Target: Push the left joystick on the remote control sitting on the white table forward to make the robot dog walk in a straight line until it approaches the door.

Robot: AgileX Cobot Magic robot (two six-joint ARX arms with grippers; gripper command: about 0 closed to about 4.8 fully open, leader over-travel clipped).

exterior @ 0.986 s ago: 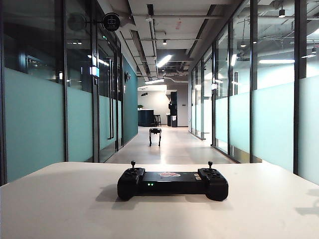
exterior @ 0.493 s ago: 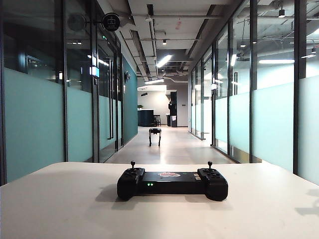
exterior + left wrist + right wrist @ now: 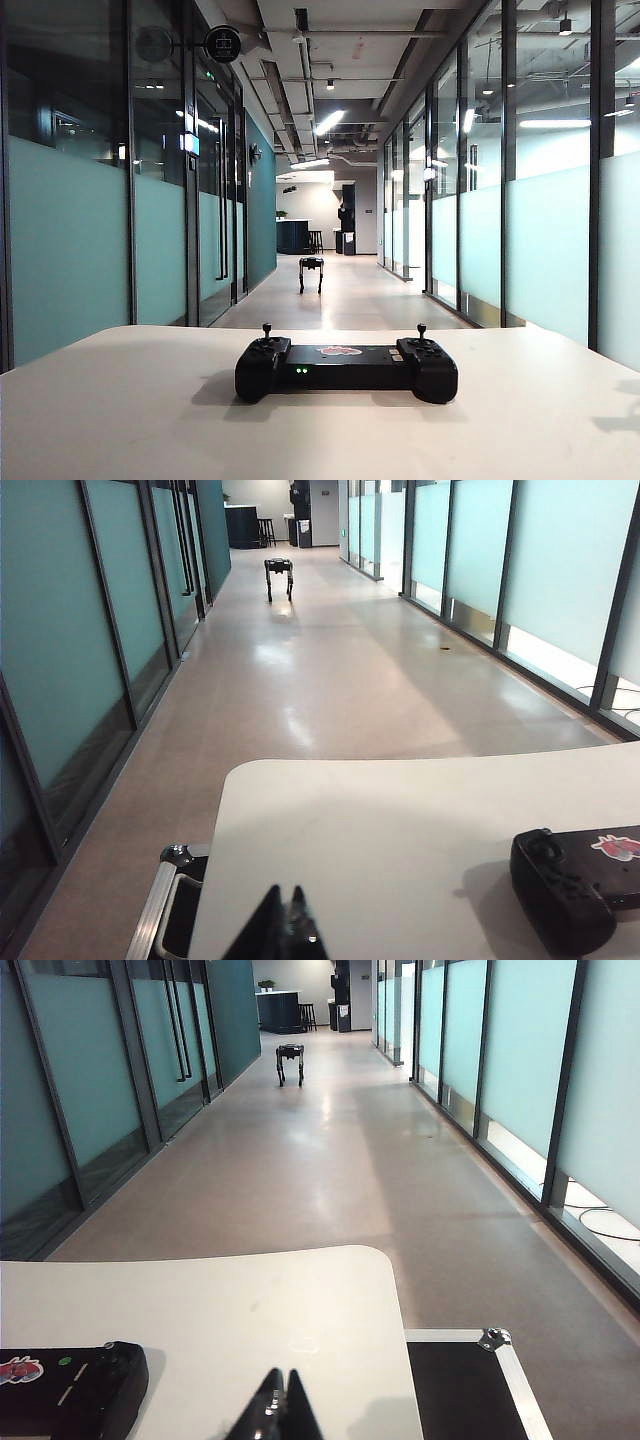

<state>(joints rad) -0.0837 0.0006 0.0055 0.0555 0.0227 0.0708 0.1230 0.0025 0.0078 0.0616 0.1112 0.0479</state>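
A: Where is the controller?

B: The controller (image 3: 346, 368) sits flat near the middle of the white counter (image 3: 120, 420), its long side across the exterior view, two green lights lit on its near face. The left stick (image 3: 267, 329) stands upright on the left end, nothing touching it. The twin stick (image 3: 422, 330) stands on the other end.

A: Your hands?

B: Neither shows in the exterior view. My left hand (image 3: 288, 920) appears in its wrist view over the counter, fingers pressed together to a closed point, holding nothing. One end of the controller (image 3: 562, 885) lies well apart from it, off to the side. My right hand (image 3: 280, 1395) is likewise pinched shut and empty above the counter near its rounded corner; the controller's other end (image 3: 90, 1385) lies to the side, not in contact.

A: And the dog?

B: The robot dog (image 3: 311, 268) stands on all four legs far down the corridor floor (image 3: 350, 300), between the glass walls, roughly central. Too small to tell which way it faces. A black case with metal edging (image 3: 470, 1380) sits beside the counter on the floor.
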